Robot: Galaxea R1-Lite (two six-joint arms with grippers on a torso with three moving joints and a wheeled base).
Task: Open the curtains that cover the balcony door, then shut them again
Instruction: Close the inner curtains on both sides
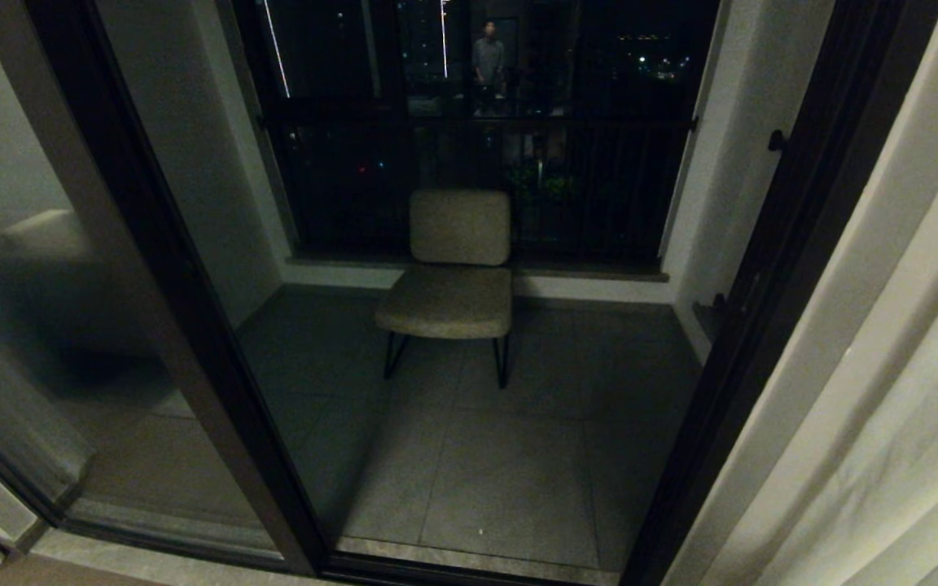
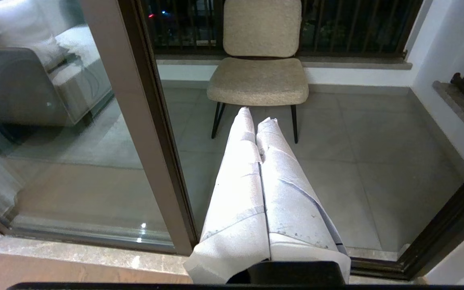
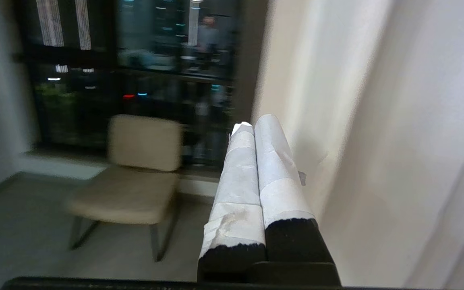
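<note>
Scene: balcony door (image 1: 192,342) uncovered, chair (image 1: 453,277) seen beyond | curtains (image 1: 884,391) gathered at door's right edge | right gripper (image 3: 252,129) pressed together, empty, just beside the fabric | left gripper (image 2: 256,117) pressed together, idle | Advice: hem should be hooked or pinched, then drawn steadily across the glass.

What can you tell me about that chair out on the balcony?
The chair has a padded seat and a separate padded back, both covered in a beige, nubbly-looking fabric. Thin dark metal legs hold it up. It has no armrests. It stands upright on the grey tiled balcony floor, facing the room, with its back close to the dark railing. Nothing sits on it, and only its legs touch the floor.
</note>
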